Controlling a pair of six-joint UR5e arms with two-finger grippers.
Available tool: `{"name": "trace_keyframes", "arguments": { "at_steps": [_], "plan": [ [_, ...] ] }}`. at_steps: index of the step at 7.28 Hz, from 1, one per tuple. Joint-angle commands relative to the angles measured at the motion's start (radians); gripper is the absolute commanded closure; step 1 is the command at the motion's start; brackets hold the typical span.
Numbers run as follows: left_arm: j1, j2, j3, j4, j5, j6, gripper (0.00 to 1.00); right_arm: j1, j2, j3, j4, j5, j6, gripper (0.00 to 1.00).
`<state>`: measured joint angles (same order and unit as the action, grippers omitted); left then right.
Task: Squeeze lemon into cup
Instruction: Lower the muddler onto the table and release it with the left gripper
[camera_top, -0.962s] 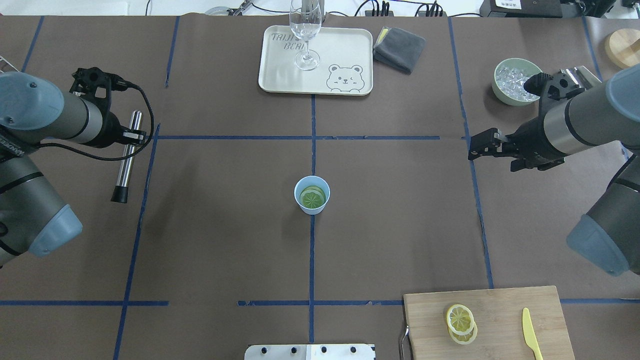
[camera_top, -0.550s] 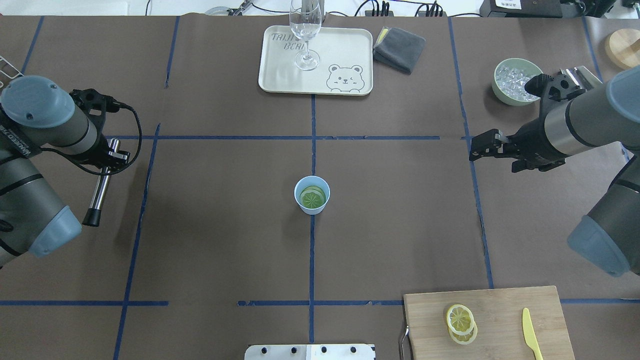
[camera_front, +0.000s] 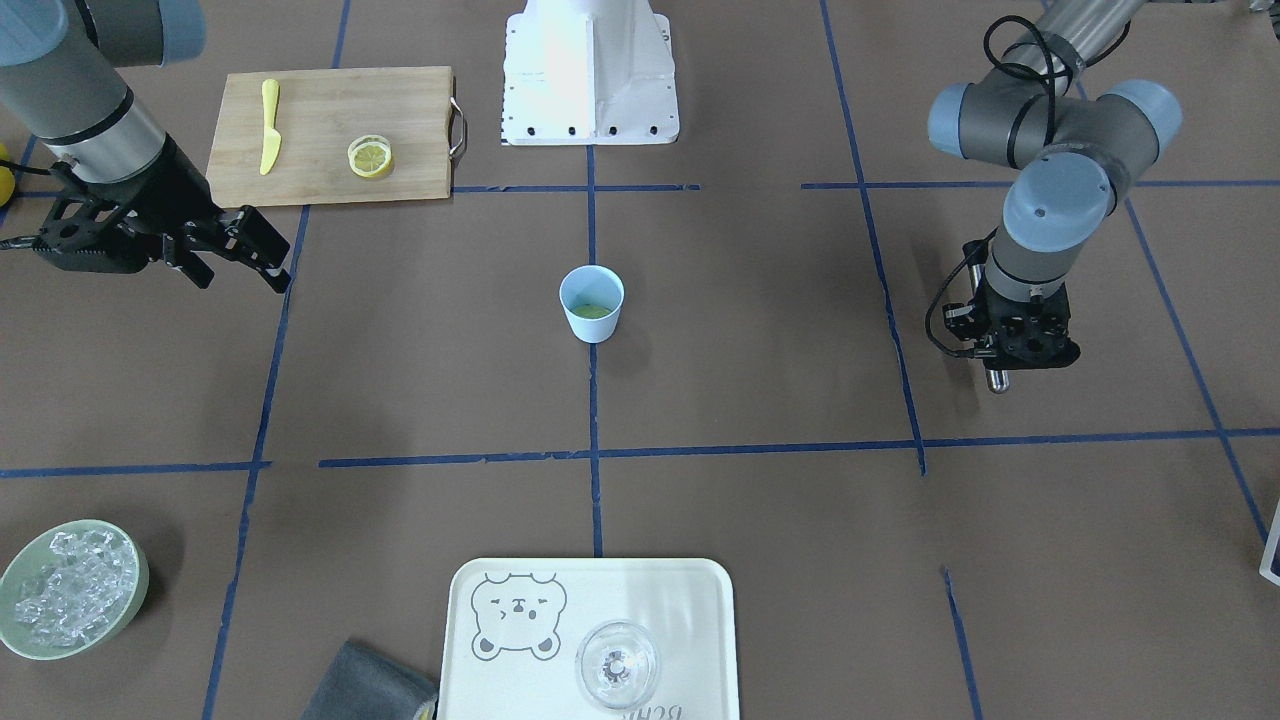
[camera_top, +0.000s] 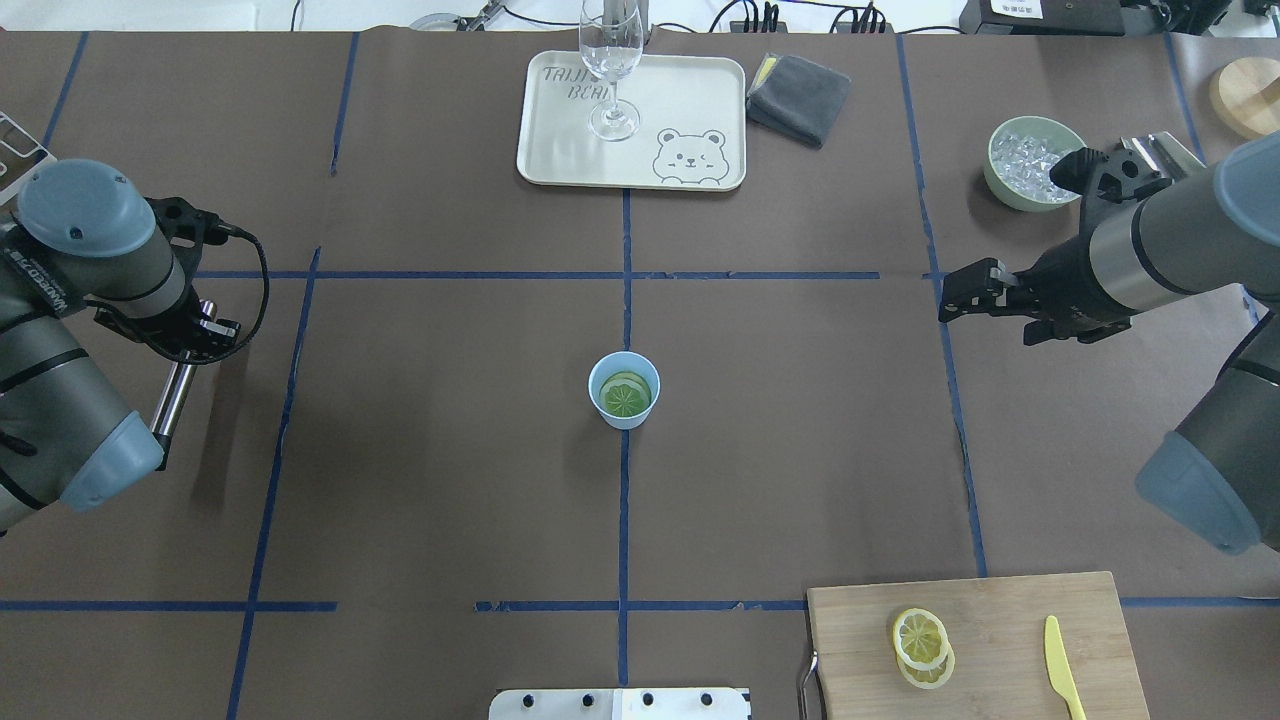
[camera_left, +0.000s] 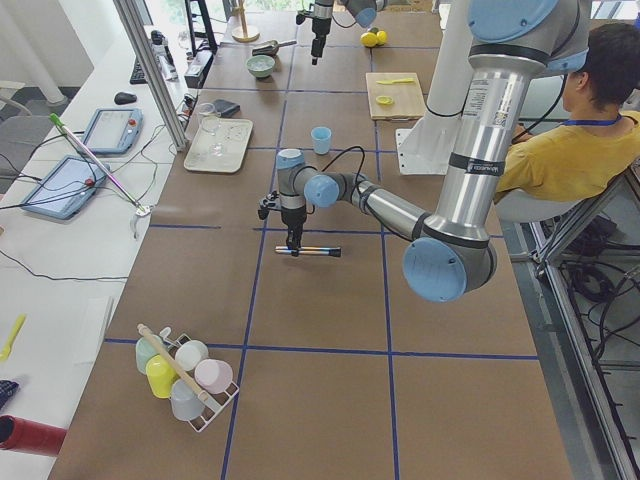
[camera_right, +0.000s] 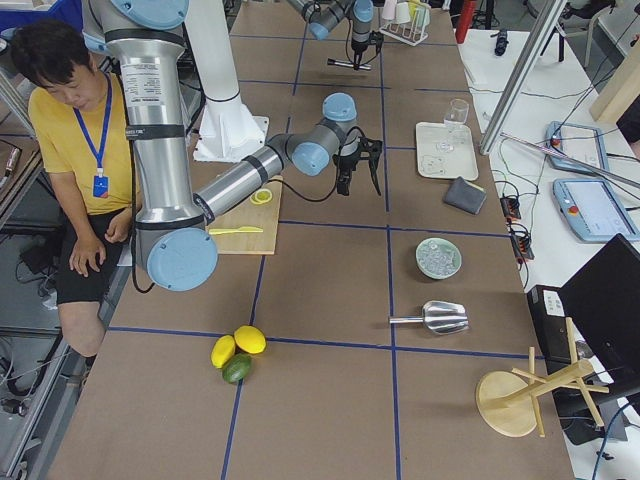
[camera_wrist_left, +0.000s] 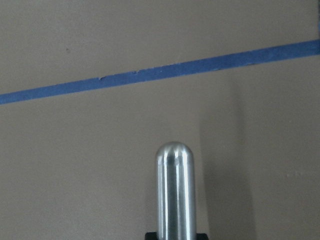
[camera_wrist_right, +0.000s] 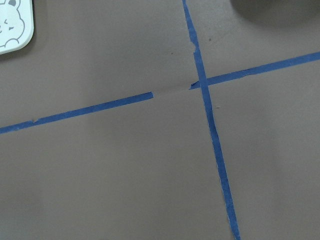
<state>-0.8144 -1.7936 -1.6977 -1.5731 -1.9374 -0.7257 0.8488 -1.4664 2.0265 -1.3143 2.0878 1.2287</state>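
The light blue cup (camera_top: 624, 390) (camera_front: 592, 303) stands at the table's middle with greenish round slices inside. A yellow lemon slice (camera_top: 922, 640) (camera_front: 370, 157) lies on the wooden cutting board (camera_top: 1010, 610) at the near right. My left gripper (camera_top: 203, 332) (camera_front: 1000, 362) is far to the cup's left, shut on a steel rod (camera_top: 172, 398) (camera_wrist_left: 175, 190) (camera_left: 312, 251) held level, low over the table. My right gripper (camera_top: 962, 290) (camera_front: 258, 252) hangs open and empty well to the cup's right, above a tape crossing.
A yellow knife (camera_top: 1062, 665) lies on the board. At the far edge stand a tray (camera_top: 690, 100) with a wine glass (camera_top: 612, 70), a grey cloth (camera_top: 798, 98) and a green bowl of ice (camera_top: 1030, 160). A person (camera_right: 70, 120) sits behind the robot.
My left arm has drawn back toward the robot and the table's left edge, carrying the steel rod with it. The right gripper has barely shifted.
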Motion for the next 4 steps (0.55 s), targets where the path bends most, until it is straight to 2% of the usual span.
{"name": "trace_keyframes", "arguments": {
  "at_steps": [1,4],
  "plan": [
    [-0.008,0.005,0.007,-0.001,-0.047,-0.03,1.0,0.001,0.0,0.004,0.0,0.0,0.0,0.0],
    [-0.011,0.006,0.038,-0.007,-0.049,-0.028,1.0,0.001,0.0,0.012,0.001,0.0,0.002,0.0]
  ]
}}
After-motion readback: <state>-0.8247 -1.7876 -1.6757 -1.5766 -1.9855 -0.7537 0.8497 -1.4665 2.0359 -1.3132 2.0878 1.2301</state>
